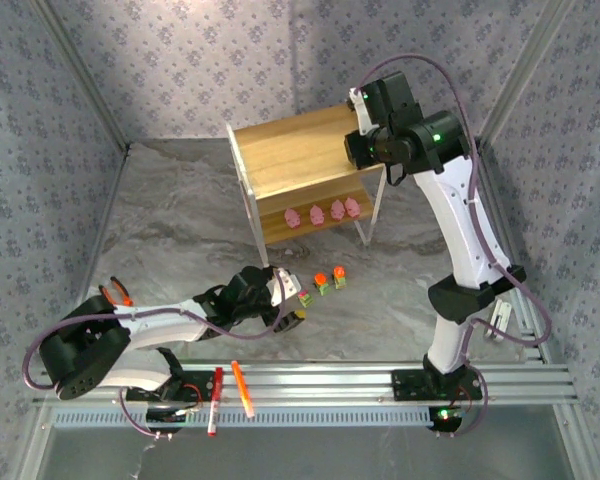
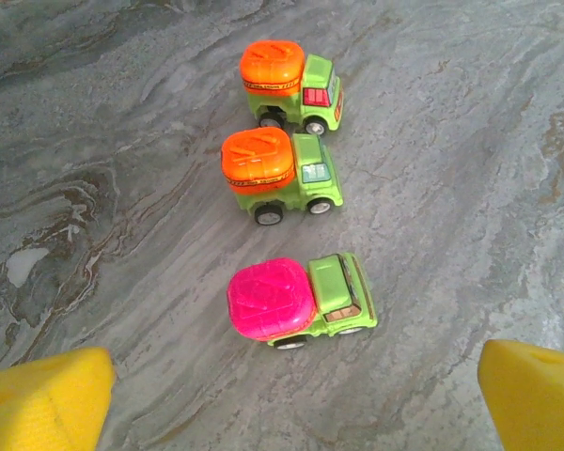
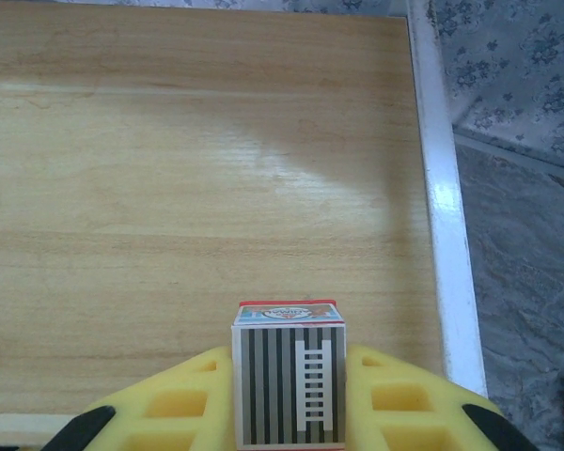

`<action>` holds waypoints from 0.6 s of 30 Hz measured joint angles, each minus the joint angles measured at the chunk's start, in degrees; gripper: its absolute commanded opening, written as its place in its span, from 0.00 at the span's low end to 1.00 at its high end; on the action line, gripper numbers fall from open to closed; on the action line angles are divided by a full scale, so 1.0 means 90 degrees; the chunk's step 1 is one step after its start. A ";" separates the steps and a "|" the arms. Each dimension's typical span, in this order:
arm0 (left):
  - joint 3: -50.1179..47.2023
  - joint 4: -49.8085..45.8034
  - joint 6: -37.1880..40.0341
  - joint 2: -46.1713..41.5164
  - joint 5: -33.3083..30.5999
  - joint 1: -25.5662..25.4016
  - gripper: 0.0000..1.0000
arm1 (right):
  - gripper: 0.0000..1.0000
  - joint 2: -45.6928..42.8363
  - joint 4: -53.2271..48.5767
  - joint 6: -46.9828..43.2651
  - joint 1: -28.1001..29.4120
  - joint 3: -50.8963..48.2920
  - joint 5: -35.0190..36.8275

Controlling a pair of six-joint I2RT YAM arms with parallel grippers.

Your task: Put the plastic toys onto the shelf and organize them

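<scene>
My right gripper [image 3: 289,399] is shut on a small truck [image 3: 289,376] with a grey striped top, its yellow fingers [image 3: 174,404] pressing both sides. It hangs over the shelf's upper wooden board [image 3: 197,188], near the white right frame. Several pink figures [image 1: 317,213] stand in a row on the shelf's lower board [image 1: 280,232]. Three green trucks sit on the table: one with a magenta top [image 2: 274,299] and two with orange tops [image 2: 258,158] [image 2: 274,64]. My left gripper [image 2: 296,404] is open just short of the magenta one, which lies between its fingers' line.
A red pen [image 1: 216,398] and an orange pen [image 1: 242,388] lie on the metal rail at the near edge. Orange-handled pliers [image 1: 117,292] rest at the left by my left arm. Patterned walls close in the table on three sides.
</scene>
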 measured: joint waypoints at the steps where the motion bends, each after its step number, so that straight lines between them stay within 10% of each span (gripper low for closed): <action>1: 0.0000 0.0005 0.0012 0.0000 -0.0002 0.0002 1.00 | 0.26 0.0024 0.0000 0.0000 -0.0017 0.0002 -0.0002; 18: -0.0002 0.0049 0.0017 0.0000 -0.0024 0.0002 1.00 | 0.27 0.0372 -0.0085 -0.0002 -0.0209 0.0335 -0.0141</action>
